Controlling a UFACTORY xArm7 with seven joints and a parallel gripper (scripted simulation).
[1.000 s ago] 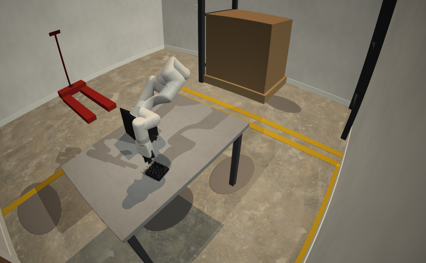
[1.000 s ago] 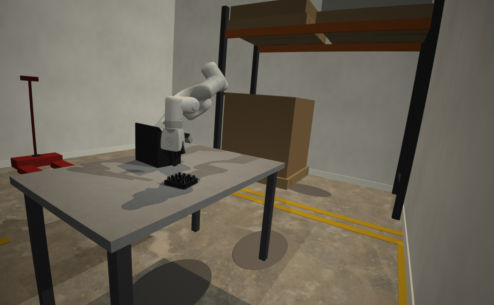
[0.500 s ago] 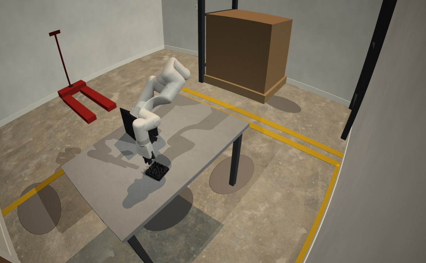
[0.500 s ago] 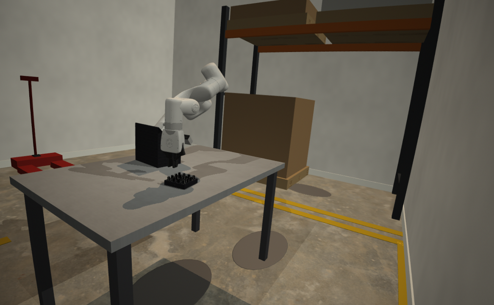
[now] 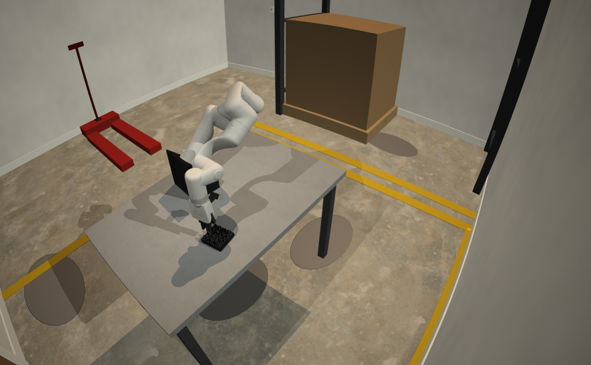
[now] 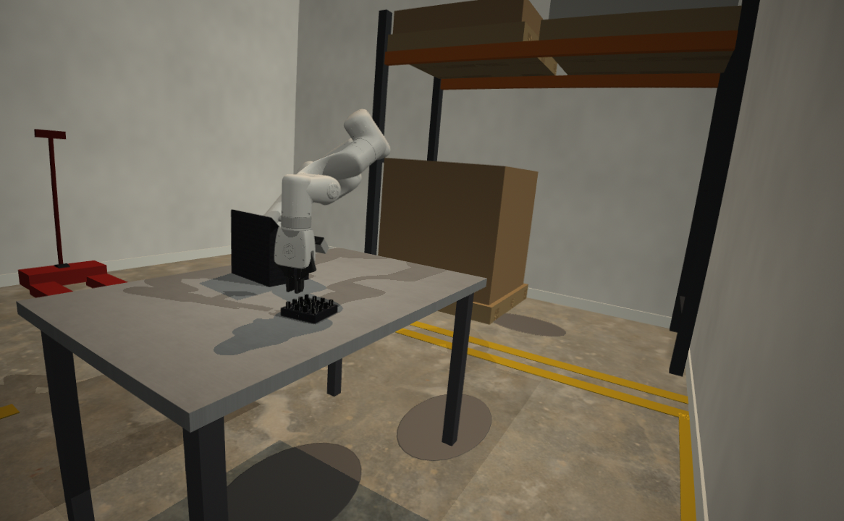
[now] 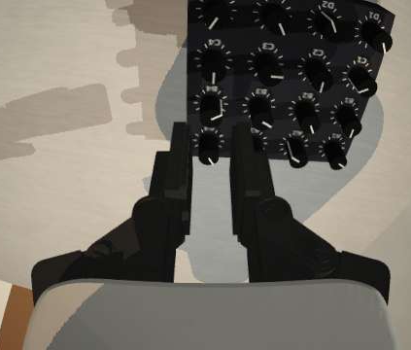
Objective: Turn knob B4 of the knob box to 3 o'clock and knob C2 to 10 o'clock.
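The black knob box [image 7: 290, 72] stands on the grey table and also shows in the top and exterior views [image 5: 217, 238] [image 6: 308, 309]. In the wrist view its names read upside down, so row D is at the top and row A is nearest my fingers. My gripper [image 7: 211, 147] [image 5: 209, 225] [image 6: 295, 286] hangs just above the box's row A end. Its fingers stand a narrow gap apart and hold nothing. In the wrist view knob A4 [image 7: 208, 146] lies between the fingertips and knob B4 [image 7: 211, 107] just beyond them. Knob C2 [image 7: 317, 72] lies further off to the right.
A black upright block [image 5: 179, 174] stands on the table behind my arm. A large cardboard box [image 5: 340, 72] on a pallet sits by the black shelving. A red pallet jack [image 5: 116, 138] is on the floor at the left.
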